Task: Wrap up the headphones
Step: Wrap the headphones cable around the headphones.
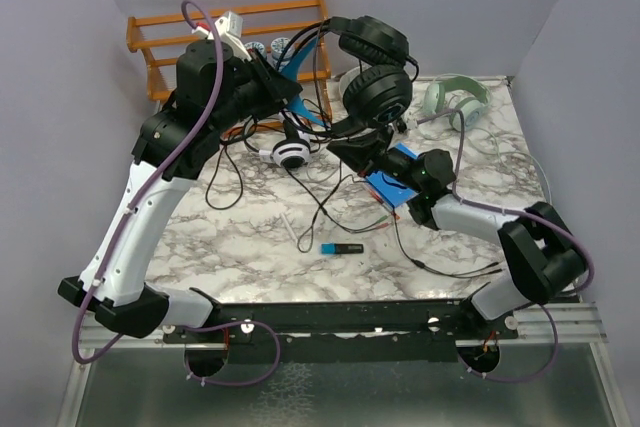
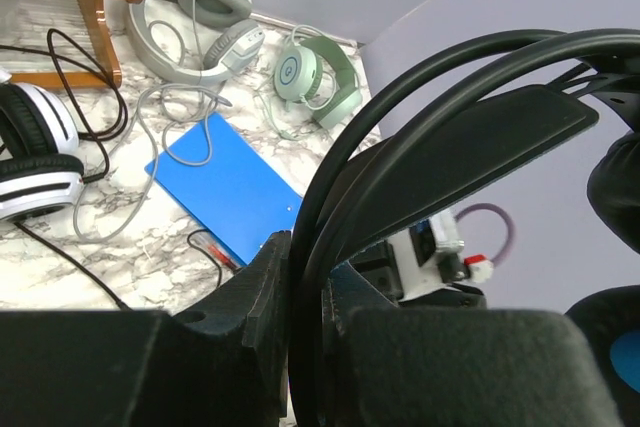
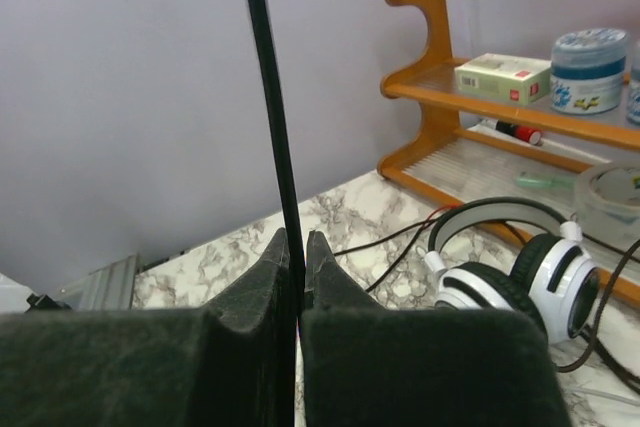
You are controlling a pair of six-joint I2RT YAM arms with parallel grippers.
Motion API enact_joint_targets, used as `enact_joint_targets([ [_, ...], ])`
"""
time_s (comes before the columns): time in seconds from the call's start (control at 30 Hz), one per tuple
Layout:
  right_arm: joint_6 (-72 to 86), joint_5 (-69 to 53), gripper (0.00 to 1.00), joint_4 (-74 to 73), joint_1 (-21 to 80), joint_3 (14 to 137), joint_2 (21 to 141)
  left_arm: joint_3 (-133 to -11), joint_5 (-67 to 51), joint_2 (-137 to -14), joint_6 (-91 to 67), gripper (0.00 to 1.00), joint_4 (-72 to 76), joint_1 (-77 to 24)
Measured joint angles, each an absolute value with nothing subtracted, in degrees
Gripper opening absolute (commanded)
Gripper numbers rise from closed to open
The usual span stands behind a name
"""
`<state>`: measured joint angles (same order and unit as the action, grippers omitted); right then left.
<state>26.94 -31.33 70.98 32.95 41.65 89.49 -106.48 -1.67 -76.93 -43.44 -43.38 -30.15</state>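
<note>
The left gripper (image 2: pixel 305 282) is reaching high, clamping the headband of the black headphones (image 1: pixel 375 67) above the table (image 1: pixel 250 247). The right gripper (image 3: pixel 295 252) is pinching a thin cable (image 3: pixel 268 97), probably theirs. A white-and-black pair (image 1: pixel 293 152) is lying beneath.

Soft, even light with faint shadows; wrist views blur the close foreground, backgrounds stay sharp

Marble-patterned table (image 1: pixel 250 257), blue pad (image 1: pixel 392 185) flat beneath the right claw (image 1: pixel 345 150), white-and-black headphones (image 1: pixel 291 154) just left of the claw, blue-and-black marker (image 1: pixel 341 248) and white stick (image 1: pixel 289 227) on its near side, pale green headphones (image 1: pixel 455 99) beyond to its right, wooden rack (image 1: pixel 160 37) far behind, left.
</note>
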Motion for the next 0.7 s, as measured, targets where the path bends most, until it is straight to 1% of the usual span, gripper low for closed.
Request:
enact_joint_targets([
  [0.2, 25.6, -31.2, 0.01, 64.4, 33.7, 41.4, 84.5, -106.1, 0.1, -75.2, -43.3, 0.00, -44.1, -30.2],
  [0.33, 22.6, -30.3, 0.01, 54.6, 40.4, 41.4, 82.1, -105.8, 2.2, -73.0, -43.0, 0.00, -45.1, -30.2],
  [0.4, 21.8, -29.6, 0.01, 52.4, 44.1, 39.3, 78.2, -105.7, 2.9, -72.5, -42.5, 0.00, -46.4, -30.2],
  [0.53, 20.9, -28.8, 0.02, 49.6, 47.4, 35.6, 70.4, -105.6, 4.0, -72.4, -41.9, 0.00, -47.4, -30.6],
  [0.7, 20.0, -27.1, 0.03, 43.4, 50.3, 35.5, 66.5, -103.8, 4.6, -72.4, -42.0, 0.00, -47.0, -30.7],
])
